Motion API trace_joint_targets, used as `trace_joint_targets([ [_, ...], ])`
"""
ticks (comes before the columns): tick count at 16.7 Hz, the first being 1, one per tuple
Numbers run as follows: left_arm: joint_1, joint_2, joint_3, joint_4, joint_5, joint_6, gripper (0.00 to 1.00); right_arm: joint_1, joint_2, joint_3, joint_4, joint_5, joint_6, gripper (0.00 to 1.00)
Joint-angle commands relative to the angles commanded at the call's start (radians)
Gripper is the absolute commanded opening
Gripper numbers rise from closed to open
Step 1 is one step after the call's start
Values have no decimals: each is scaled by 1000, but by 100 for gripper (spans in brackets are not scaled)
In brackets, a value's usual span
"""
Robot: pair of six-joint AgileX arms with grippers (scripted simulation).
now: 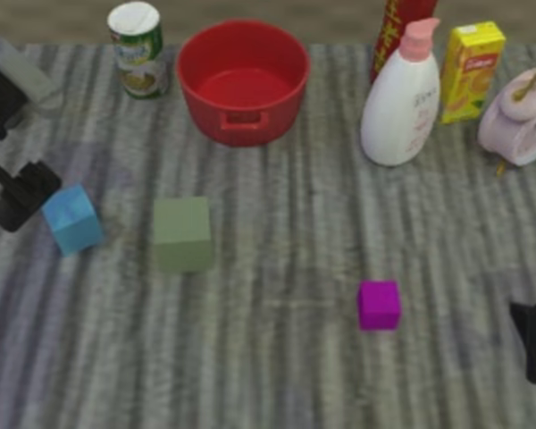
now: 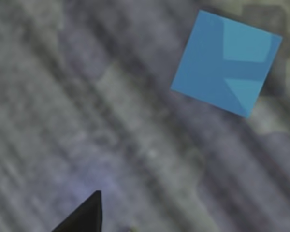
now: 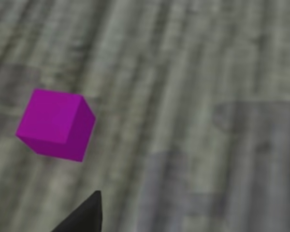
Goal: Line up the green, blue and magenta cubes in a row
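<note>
1. Three cubes, one of each colour: green cube (image 1: 183, 234) left of centre, blue cube (image 1: 72, 219) just left of it, turned askew, magenta cube (image 1: 379, 305) well apart to the right and nearer the front edge
2. Progress: no row yet; blue and green roughly level, magenta still to be brought into line
3. Two arms: left claw (image 1: 22, 192) beside the blue cube, right claw (image 1: 534, 340) at the right edge; spread of either cannot be told
4. Rear of surface (image 1: 277, 375): one red pot (image 1: 242, 80), one can (image 1: 138, 49), one lotion bottle (image 1: 402, 94), one juice carton (image 1: 471, 70)
</note>
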Motion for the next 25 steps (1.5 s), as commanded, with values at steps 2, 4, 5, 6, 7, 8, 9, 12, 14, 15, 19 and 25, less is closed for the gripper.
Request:
trace_joint_targets([
  [2, -8, 172, 136, -93, -1, 78, 100, -78, -181, -121, 93, 1, -53, 100],
  [4, -14, 315, 258, -172, -1, 146, 100, -155, -346, -213, 186, 3, -97, 100],
  [5, -17, 376, 312, -205, 0, 175, 100, -189, -413, -247, 228, 3, -114, 100],
  [6, -20, 431, 362, -234, 0, 201, 100, -222, -476, -276, 271, 4, -131, 100],
  [7, -22, 479, 405, -258, 1, 223, 100, -252, -529, -299, 309, 5, -144, 100],
  [8, -24, 518, 442, -277, 2, 242, 100, -278, -571, -315, 343, 5, -154, 100],
  [9, -25, 549, 469, -292, 3, 256, 100, -298, -602, -327, 370, 6, -162, 100],
  [12, -26, 579, 496, -306, 4, 270, 100, -318, -633, -336, 398, 6, -169, 100],
  [14, -26, 579, 496, -306, 4, 270, 100, -318, -633, -336, 398, 6, -169, 100],
  [15, -26, 579, 496, -306, 4, 270, 100, -318, -633, -336, 398, 6, -169, 100],
  [19, -24, 593, 466, -264, 4, 271, 100, -318, -633, -336, 398, 6, -169, 100],
  [25, -25, 684, 338, -37, 5, 272, 100, -318, -633, -336, 398, 6, -169, 100],
])
